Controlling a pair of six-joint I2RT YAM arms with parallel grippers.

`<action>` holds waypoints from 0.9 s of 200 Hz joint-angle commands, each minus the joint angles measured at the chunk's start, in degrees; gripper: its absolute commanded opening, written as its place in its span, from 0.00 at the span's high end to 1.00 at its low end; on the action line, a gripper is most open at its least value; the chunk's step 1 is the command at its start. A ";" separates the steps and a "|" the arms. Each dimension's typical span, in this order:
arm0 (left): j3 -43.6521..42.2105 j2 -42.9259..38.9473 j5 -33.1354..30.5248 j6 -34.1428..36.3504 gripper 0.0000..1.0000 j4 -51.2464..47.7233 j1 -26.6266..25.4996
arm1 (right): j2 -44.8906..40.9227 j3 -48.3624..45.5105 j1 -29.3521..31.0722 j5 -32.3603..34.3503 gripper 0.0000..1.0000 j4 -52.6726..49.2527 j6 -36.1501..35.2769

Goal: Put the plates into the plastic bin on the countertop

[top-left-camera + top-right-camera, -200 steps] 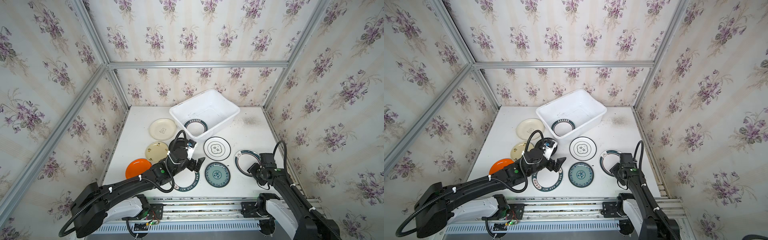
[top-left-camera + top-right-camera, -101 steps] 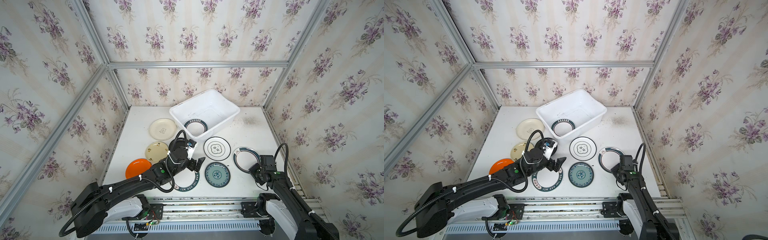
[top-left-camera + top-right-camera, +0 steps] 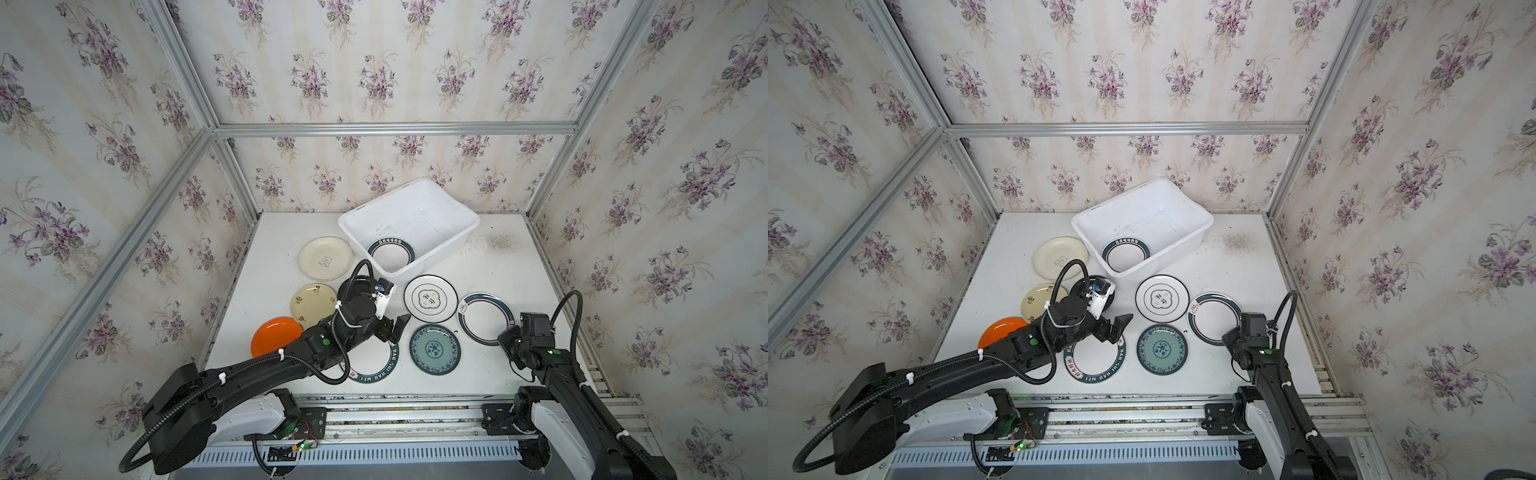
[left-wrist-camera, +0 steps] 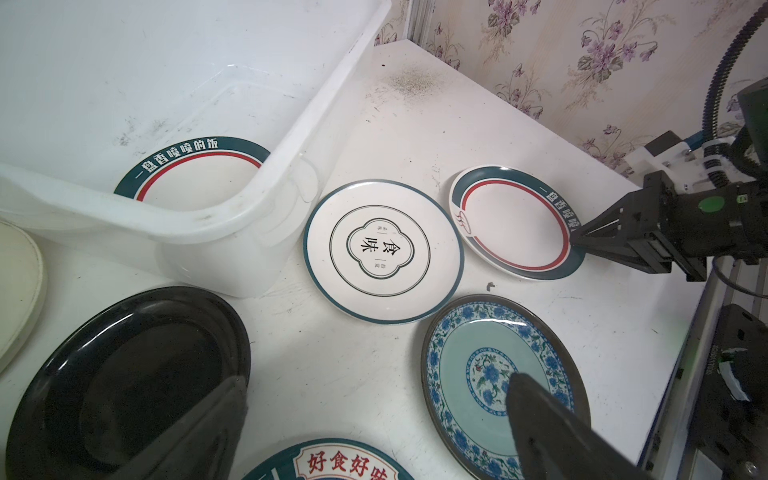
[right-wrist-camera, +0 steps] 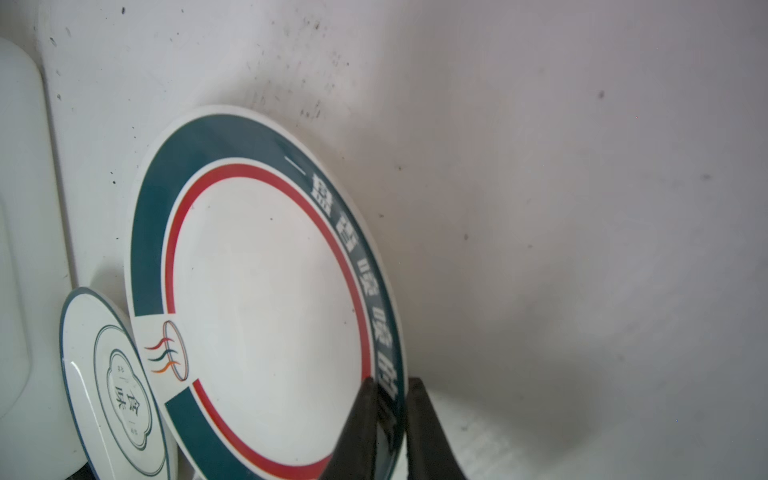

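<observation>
My right gripper (image 5: 390, 415) is shut on the near rim of a white plate with a teal band and red ring (image 3: 484, 318) at the right of the countertop (image 3: 498, 257). That plate's far edge reaches a white plate with a dark emblem (image 3: 430, 298). The left gripper (image 4: 374, 384) hangs open over the counter, empty, between a black plate (image 4: 124, 374) and a teal-patterned plate (image 3: 434, 350), above a lettered plate (image 3: 370, 365). The white plastic bin (image 3: 453, 208) at the back holds one teal-rimmed plate (image 3: 391, 255).
Two cream plates (image 3: 326, 258) (image 3: 312, 303) and an orange plate (image 3: 275, 336) lie at the left, near the left arm. Aluminium framing (image 3: 552, 274) and papered walls close in the counter's sides and back. The bin's near corner (image 4: 257, 274) stands close to the black plate.
The right jaws have closed onto the plate's rim, and the plate has slid left toward the emblem plate. The left arm has not moved.
</observation>
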 commanded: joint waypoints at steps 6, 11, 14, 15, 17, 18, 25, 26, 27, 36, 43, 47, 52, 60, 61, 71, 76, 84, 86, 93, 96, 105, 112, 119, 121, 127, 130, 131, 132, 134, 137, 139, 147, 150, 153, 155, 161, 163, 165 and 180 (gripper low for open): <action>0.53 0.18 -0.08 0.44 0.01 -0.09 -0.03 | -0.71 -0.22 0.05 1.54 0.89 -2.42 0.42; 0.53 0.23 -0.08 0.44 0.01 -0.10 -0.03 | -0.86 -0.15 0.02 1.66 0.92 -2.42 0.53; 0.53 0.25 -0.12 0.42 0.01 -0.08 -0.02 | -0.94 -0.14 0.00 1.69 0.92 -2.42 0.58; 0.53 0.25 -0.10 0.43 0.01 -0.12 -0.03 | -0.99 -0.13 0.04 1.74 0.93 -2.42 0.63; 0.53 0.25 -0.08 0.43 0.01 -0.11 -0.04 | -1.08 -0.13 0.07 1.77 0.93 -2.38 0.67; 0.53 0.25 -0.08 0.48 0.01 -0.14 -0.04 | -1.15 -0.13 0.08 1.78 0.93 -2.36 0.64; 0.53 0.29 -0.08 0.44 0.01 -0.10 -0.02 | -1.38 -0.05 0.08 1.93 0.94 -2.42 0.84; 0.53 0.31 -0.08 0.44 0.01 -0.09 -0.03 | -1.44 -0.04 0.08 1.95 0.94 -2.42 0.85; 0.53 0.32 -0.08 0.44 0.01 -0.13 -0.04 | -1.46 -0.04 0.08 1.95 0.95 -2.42 0.86; 0.62 0.34 -0.08 0.44 0.01 -0.17 0.00 | -1.81 0.12 0.08 2.22 0.96 -2.53 0.95; 0.61 0.34 -0.08 0.44 0.01 -0.17 -0.04 | -2.15 0.26 0.02 2.45 0.98 -2.51 0.94; 0.59 0.34 -0.08 0.44 0.01 -0.18 -0.04 | -2.28 0.37 0.06 2.53 0.98 -2.61 0.95; 0.62 0.34 -0.08 0.52 0.01 -0.17 -0.04 | -2.43 0.40 0.08 2.70 0.99 -2.65 0.92; 0.62 0.34 -0.08 0.50 0.01 -0.17 0.00 | -2.64 0.57 0.08 2.83 1.00 -2.60 0.86; 0.62 0.34 -0.08 0.51 0.01 -0.17 -0.02 | -2.68 0.62 0.08 2.84 1.00 -2.60 0.86; 0.61 0.42 -0.08 0.54 0.01 -0.17 0.03 | -2.82 0.76 0.06 3.17 1.00 -2.69 0.82; 0.62 0.42 -0.08 0.52 0.01 -0.17 -0.04 | -2.82 0.90 0.08 3.17 1.00 -2.77 0.82; 0.62 0.51 -0.08 0.46 0.01 -0.17 -0.04 | -2.89 1.13 0.08 3.22 1.00 -2.80 0.86; 0.62 0.51 -0.08 0.46 0.01 -0.17 -0.02 | -2.87 1.17 0.08 3.22 1.00 -2.89 0.82; 0.70 0.53 -0.08 0.50 0.01 -0.17 -0.07 | -2.93 1.35 0.08 3.34 1.00 -2.95 0.86; 0.70 0.59 -0.08 0.51 0.01 -0.17 -0.05 | -2.92 1.49 0.08 3.28 1.00 -2.99 0.86; 0.70 0.60 -0.05 0.41 0.01 -0.18 -0.04 | -3.03 1.75 0.08 3.31 1.00 -2.99 0.69; 0.68 0.60 0.01 0.51 0.01 -0.25 -0.03 | -3.28 1.96 0.03 3.30 1.00 -2.98 0.56; 0.79 0.68 0.01 0.48 0.01 -0.25 0.00 | -3.40 2.17 0.08 3.37 1.00 -2.96 0.43; 0.79 0.69 0.01 0.51 0.01 -0.25 -0.01 | -3.39 2.26 0.04 3.42 1.00 -2.95 0.31; 0.79 0.69 0.09 0.46 0.01 -0.26 -0.04 | -3.44 2.41 0.07 3.45 1.00 -3.09 0.16; 0.79 0.76 0.10 0.52 0.01 -0.25 -0.04 | -3.49 2.48 0.08 3.39 1.00 -3.07 0.03; 0.79 0.77 0.10 0.56 0.01 -0.25 -0.04 | -3.53 2.63 0.08 3.42 1.00 -3.11 -0.05; 0.79 0.77 0.10 0.54 0.01 -0.25 -0.04 | -3.52 2.66 0.04 3.39 1.00 -3.08 -0.12; 0.79 0.77 0.10 0.51 0.01 -0.25 -0.04 | -3.56 2.74 0.07 3.44 1.00 -3.05 -0.22; 0.79 0.78 0.10 0.52 0.01 -0.25 -0.04 | -3.58 2.90 0.08 3.39 1.00 -3.12 -0.47; 0.79 0.78 0.10 0.52 0.01 -0.25 -0.04 | -3.64 3.00 0.08 3.39 1.00 -3.12 -0.53; 0.79 0.86 0.10 0.52 0.01 -0.26 -0.04 | -3.61 3.58 0.04 3.45 1.00 -3.44 -1.03; 0.79 0.86 0.10 0.51 0.01 -0.26 -0.04 | -3.60 3.80 0.08 3.43 1.00 -3.56 -1.21; 0.79 0.86 0.10 0.58 0.01 -0.25 -0.04 | -3.60 3.93 0.08 3.49 1.00 -3.61 -1.30; 0.79 0.86 0.10 0.56 0.01 -0.25 0.00 | -3.60 4.12 0.02 3.46 1.00 -3.77 -1.47; 0.88 0.89 0.10 0.51 0.01 -0.29 -0.04 | -3.60 4.42 0.05 3.48 1.00 -3.87 -1.85; 0.88 0.93 0.10 0.52 0.01 -0.28 -0.04 | -3.60 4.52 0.07 3.51 1.00 -3.85 -1.94; 0.88 0.95 0.10 0.52 0.01 -0.26 -0.04 | -3.64 4.71 0.08 3.48 1.00 -3.95 -2.09; 0.88 0.95 0.19 0.52 0.01 -0.30 -0.04 | -3.74 5.63 0.08 3.27 1.00 -4.15 -3.03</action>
